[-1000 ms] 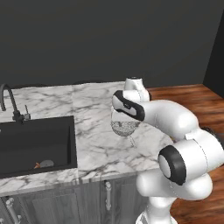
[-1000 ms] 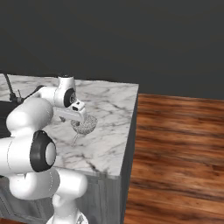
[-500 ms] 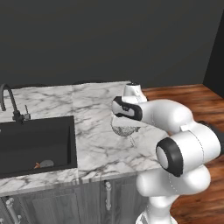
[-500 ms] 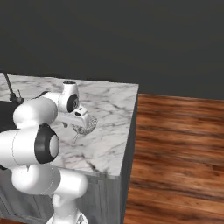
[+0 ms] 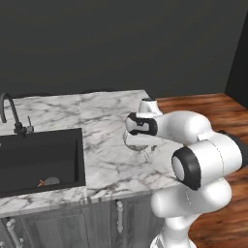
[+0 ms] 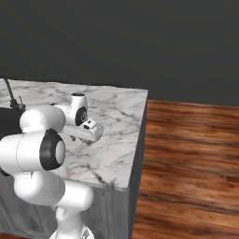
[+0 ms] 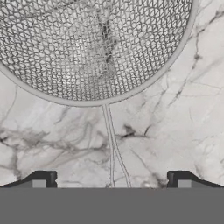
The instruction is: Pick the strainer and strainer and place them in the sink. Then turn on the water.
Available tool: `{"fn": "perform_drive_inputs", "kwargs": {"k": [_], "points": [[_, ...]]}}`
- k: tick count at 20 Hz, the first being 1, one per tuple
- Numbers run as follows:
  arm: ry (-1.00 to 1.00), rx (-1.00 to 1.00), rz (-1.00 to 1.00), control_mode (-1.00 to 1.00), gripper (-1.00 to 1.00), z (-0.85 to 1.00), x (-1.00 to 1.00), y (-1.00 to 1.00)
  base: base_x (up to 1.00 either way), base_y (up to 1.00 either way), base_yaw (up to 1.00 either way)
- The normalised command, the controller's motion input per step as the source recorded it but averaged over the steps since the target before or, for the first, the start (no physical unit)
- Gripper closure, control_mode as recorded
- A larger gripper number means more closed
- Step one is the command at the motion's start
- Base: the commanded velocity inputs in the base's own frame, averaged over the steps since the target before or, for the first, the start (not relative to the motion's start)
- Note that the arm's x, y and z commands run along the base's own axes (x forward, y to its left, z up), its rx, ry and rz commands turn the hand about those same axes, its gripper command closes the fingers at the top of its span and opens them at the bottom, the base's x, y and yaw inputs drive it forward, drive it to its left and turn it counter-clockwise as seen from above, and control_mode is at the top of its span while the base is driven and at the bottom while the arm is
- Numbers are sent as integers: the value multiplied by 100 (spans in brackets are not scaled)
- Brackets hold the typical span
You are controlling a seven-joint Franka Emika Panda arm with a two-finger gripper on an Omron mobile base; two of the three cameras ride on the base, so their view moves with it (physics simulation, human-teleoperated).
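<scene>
Hand view, looking down on the round silvery wire-mesh strainer (image 7: 94, 48), bowl resting on the white grey-veined marble counter (image 7: 175, 131), thin wire handle running from the rim toward the camera and passing between the two dark fingertips (image 7: 43, 178). Two-finger gripper (image 7: 111, 179) spread wide, one tip on each side of the handle, neither touching it, nothing grasped.

Left base view: same strainer (image 5: 131, 144) mostly hidden beneath the white hand, only a bit of mesh and the thin handle showing below it, on the marble counter (image 5: 101, 160) near its right end. Large black rectangular sink (image 5: 34, 162) well apart to the left, recessed in the counter, with a slim black gooseneck tap (image 5: 10, 114) at its back edge and a small grey and orange item (image 5: 47, 182) on its floor, too small to identify.

Right base view: strainer (image 6: 95, 134) just under the hand, close to the counter's right edge; brown wooden floor (image 6: 191, 163) beyond that edge.
</scene>
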Motion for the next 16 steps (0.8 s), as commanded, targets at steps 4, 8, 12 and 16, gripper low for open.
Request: {"fn": "perform_drive_inputs", "kwargs": {"k": [4,8,12,16], "points": [[0,0,0,-100,-100,-21,13,-5,0,0,0],[0,0,0,-100,-100,-19,14,-6,0,0,0],[0,0,0,-100,-100,-6,11,-1,0,0,0],[0,0,0,-100,-100,0,9,0,0,0,0]]}}
